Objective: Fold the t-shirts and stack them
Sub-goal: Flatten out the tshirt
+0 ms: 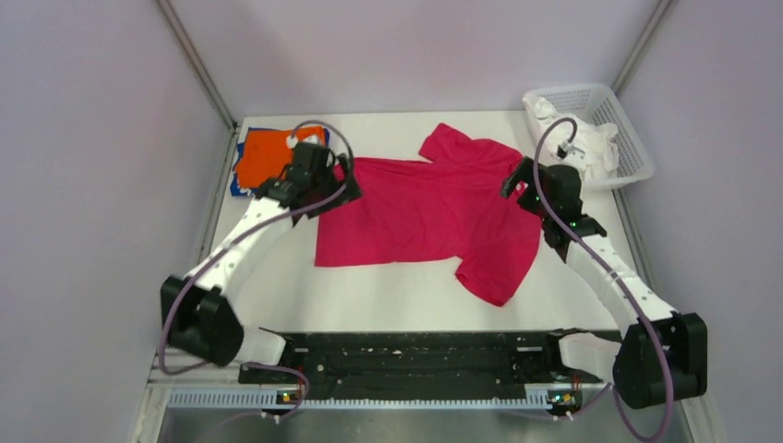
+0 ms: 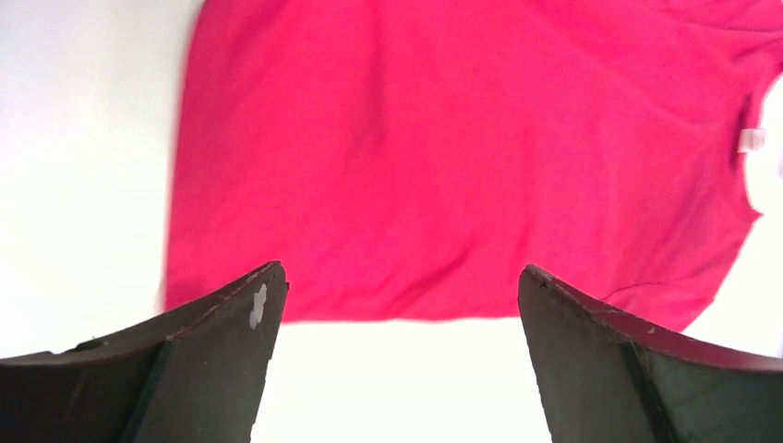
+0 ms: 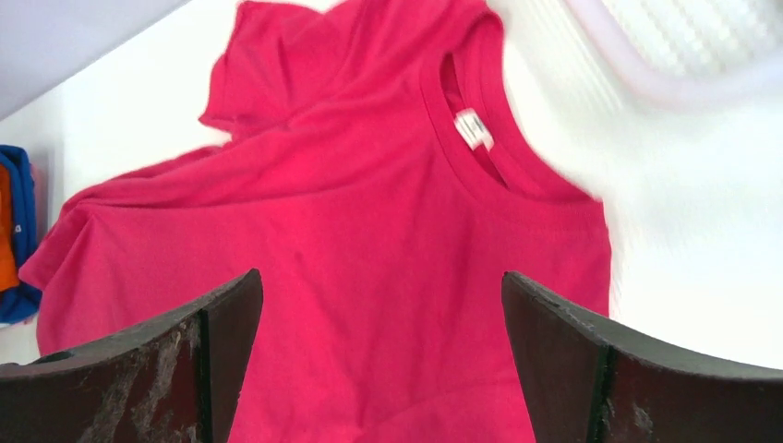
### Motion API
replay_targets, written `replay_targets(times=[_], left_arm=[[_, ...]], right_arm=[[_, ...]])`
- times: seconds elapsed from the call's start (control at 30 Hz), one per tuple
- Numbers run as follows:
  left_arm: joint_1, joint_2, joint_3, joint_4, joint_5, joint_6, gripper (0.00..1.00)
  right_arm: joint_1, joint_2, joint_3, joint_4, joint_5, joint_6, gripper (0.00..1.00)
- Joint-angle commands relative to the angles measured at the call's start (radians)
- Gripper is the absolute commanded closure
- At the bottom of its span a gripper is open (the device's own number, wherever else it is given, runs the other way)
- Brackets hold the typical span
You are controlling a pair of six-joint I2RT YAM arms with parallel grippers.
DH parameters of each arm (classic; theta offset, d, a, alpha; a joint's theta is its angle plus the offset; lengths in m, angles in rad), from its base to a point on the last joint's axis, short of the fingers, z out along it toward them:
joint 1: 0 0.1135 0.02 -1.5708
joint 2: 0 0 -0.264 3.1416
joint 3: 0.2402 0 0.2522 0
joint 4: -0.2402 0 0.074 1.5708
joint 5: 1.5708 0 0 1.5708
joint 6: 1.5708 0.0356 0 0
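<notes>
Folding looks best begun with both pincers pinching matching edges of the magenta-red t-shirt and carrying them across evenly, smoothing the bunched near sleeve. The shirt is lying spread in the middle of the table. The left gripper, fingers spread and empty, is hovering at its hem-side edge, and the right gripper, equally spread, is hanging above the cloth near the collar.

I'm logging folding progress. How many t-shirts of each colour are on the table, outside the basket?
Magenta-red t-shirt: 1 (spread open)
Orange t-shirt: 1 (folded, on the blue one)
Blue t-shirt: 1 (under the orange one)
Total: 3
White cloth in the basket is left out; its pieces cannot be told apart.
</notes>
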Motion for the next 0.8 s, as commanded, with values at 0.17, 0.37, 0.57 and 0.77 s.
replay_targets(times=[0.17, 0.37, 0.57, 0.77], left_arm=[[0.023, -0.382, -0.549, -0.096, -0.265, -0.225, 0.03], [0.028, -0.416, -0.627, -0.054, -0.347, -0.389, 0.09], [0.048, -0.368, -0.646, 0.028, -0.348, -0.52, 0.25], [0.052, -0.26, -0.624, 0.057, -0.345, -0.591, 0.35]], right_arm=[[-0.008, -0.093, -0.146, -0.025, -0.057, 0.144, 0.01], [-0.008, -0.058, -0.147, -0.054, -0.053, 0.127, 0.01], [-0.009, -0.084, -0.162, -0.055, -0.032, 0.118, 0.01], [-0.008, -0.107, -0.168, -0.057, -0.008, 0.115, 0.01]])
